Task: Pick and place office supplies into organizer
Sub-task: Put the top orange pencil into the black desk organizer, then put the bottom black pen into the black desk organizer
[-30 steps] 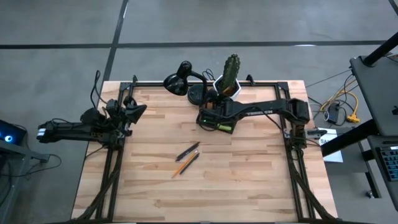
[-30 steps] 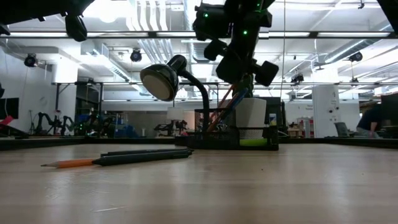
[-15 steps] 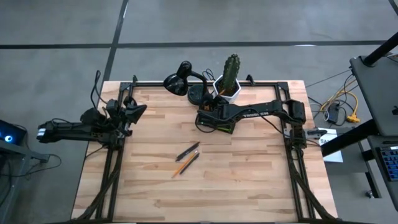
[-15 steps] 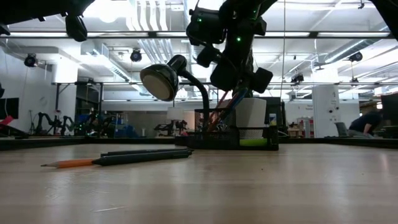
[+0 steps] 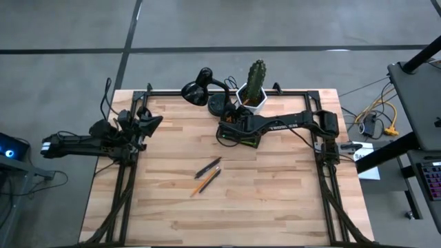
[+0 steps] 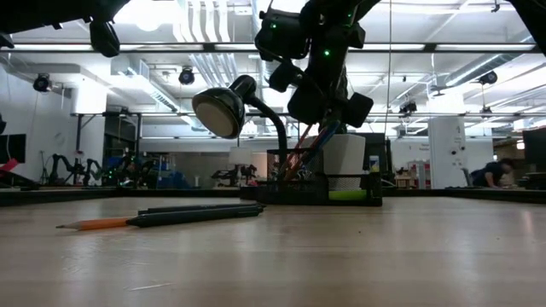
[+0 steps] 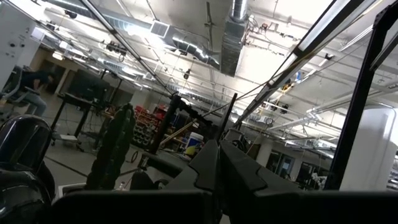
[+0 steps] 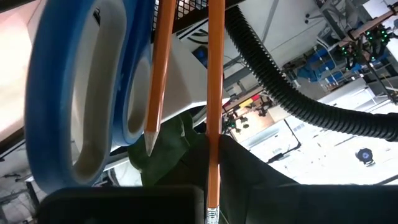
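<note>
While the right pincer (image 5: 231, 131) hangs over the organizer (image 5: 239, 133) at the back of the counter (image 5: 275, 193), pressed together on an orange pencil (image 8: 214, 93), the step in hand looks like dropping that pencil into a compartment. It would go best held upright and clear of the blue scissors (image 8: 81, 93) and the second orange pencil (image 8: 160, 74) standing there, released only once the tip is inside. On the counter lie three more: one orange pencil (image 5: 205, 182) and two dark pens (image 5: 208, 167). The left pincer (image 5: 148, 124) waits shut at the left edge, holding nothing.
</note>
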{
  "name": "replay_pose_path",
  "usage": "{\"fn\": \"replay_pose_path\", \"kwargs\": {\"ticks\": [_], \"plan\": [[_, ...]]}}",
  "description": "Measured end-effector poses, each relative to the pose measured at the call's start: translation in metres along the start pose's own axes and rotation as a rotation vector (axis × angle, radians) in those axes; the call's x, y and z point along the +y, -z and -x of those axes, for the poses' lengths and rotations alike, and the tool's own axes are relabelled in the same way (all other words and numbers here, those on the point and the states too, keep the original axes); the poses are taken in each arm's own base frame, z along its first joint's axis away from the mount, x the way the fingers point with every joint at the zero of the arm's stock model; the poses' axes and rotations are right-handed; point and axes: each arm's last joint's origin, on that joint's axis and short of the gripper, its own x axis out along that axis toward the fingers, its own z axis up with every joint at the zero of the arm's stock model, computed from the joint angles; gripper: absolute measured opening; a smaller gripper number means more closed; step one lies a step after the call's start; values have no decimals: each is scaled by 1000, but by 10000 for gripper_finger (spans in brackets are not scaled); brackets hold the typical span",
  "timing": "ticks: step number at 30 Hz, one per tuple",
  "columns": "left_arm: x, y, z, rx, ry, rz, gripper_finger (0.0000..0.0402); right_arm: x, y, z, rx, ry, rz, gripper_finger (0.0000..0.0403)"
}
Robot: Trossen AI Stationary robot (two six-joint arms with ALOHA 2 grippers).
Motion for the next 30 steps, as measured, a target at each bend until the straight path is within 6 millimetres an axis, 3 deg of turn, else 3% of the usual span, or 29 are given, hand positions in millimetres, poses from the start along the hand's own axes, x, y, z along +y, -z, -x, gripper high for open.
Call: {"fn": "replay_pose_path", "kwargs": {"ticks": [7,18,25,30], "plan": [[0,0,0,0,0,-1,0,0,0,1,-1,3,-4,19],[0,0,0,1,0,-2,0,-1,1,2,15,11,-43,91],[0,0,0,-1,0,-2,0,-6,2,7,96,77,-102,93],[0,0,0,-1,0,-2,0,-15,8,24,61,140,-203,87]]}}
